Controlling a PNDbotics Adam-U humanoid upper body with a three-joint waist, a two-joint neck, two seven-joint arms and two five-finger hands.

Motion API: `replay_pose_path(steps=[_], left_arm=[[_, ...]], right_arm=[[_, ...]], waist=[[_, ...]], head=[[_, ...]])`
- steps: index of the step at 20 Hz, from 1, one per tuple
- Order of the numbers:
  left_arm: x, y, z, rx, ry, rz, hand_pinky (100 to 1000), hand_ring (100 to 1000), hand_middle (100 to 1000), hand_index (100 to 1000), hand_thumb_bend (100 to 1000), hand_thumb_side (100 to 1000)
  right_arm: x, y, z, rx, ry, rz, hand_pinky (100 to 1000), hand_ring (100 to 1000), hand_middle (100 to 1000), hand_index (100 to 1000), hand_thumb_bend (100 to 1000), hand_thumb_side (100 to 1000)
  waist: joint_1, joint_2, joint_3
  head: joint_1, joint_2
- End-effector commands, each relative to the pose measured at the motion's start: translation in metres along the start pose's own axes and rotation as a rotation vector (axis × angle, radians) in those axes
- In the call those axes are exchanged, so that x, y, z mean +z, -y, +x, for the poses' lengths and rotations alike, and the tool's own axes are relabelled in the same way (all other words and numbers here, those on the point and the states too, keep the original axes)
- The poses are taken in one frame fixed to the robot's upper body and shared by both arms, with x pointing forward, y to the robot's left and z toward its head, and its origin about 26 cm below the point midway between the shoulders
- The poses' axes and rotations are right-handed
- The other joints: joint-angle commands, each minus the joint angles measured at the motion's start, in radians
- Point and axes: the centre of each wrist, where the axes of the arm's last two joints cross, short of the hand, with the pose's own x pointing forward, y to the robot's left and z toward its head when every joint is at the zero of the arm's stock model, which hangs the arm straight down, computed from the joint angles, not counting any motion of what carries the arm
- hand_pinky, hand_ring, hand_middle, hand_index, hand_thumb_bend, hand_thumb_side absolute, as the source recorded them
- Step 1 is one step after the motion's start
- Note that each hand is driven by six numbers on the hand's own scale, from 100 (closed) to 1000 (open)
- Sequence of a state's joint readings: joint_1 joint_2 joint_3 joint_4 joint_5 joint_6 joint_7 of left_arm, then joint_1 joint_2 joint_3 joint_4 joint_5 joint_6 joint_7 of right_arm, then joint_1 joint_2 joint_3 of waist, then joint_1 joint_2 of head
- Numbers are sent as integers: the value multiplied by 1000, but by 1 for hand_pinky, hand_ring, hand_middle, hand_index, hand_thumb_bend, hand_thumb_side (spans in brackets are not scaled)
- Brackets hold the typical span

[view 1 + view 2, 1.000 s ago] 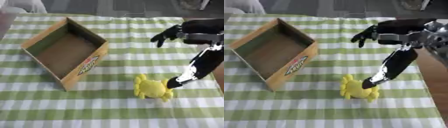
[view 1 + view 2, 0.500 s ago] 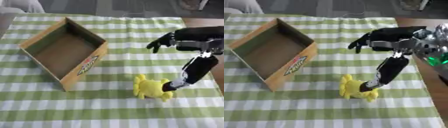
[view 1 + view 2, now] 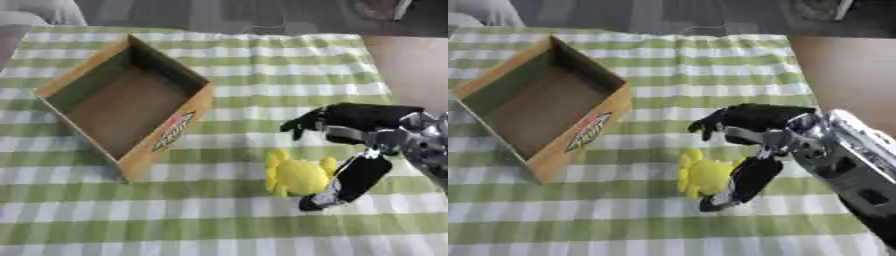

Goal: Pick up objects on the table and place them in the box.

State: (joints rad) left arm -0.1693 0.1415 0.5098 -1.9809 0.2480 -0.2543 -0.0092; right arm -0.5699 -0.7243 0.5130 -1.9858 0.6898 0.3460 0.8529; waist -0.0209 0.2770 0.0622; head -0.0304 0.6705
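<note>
A yellow soft toy (image 3: 294, 175) lies on the green-checked cloth, right of the box. My right hand (image 3: 372, 126) comes in from the right and hovers over it, open. Its fingers (image 3: 303, 124) point left just above the toy's far side, apart from it. The thumb (image 3: 348, 181) hangs down along the toy's right side, its tip above the cloth. Whether the thumb touches the toy I cannot tell. The open cardboard box (image 3: 171, 134) stands at the left with nothing inside. My left hand shows in no view.
The table's bare brown edge (image 3: 842, 75) runs down the right side beyond the cloth. Striped cloth (image 3: 175, 220) stretches in front of the box and the toy. A pale object (image 3: 35, 10) sits at the far left corner.
My right hand has come down to just over the yellow toy. The toy and the box have stayed put.
</note>
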Motion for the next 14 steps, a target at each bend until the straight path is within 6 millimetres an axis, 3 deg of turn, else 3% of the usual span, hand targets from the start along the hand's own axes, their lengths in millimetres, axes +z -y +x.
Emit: replay_pose_path(steps=[1,6,14], left_arm=[[-10,0,9,-14,38,-26,710,649,598,718,100,894],[-10,0,9,-14,38,-26,711,649,598,718,100,895],[-10,0,9,-13,37,-29,710,650,599,717,100,898]], right_arm=[[2,-2,2,28,-56,-18,843,978,793,1000,612,513],[-2,-13,4,68,-104,-27,840,981,797,1000,578,531],[-1,-14,2,149,-190,-82,830,984,800,983,477,584]], waist=[[0,-15,-1],[-2,-14,2],[-4,-12,1]], head=[[-6,-12],[-7,-12],[-6,-13]])
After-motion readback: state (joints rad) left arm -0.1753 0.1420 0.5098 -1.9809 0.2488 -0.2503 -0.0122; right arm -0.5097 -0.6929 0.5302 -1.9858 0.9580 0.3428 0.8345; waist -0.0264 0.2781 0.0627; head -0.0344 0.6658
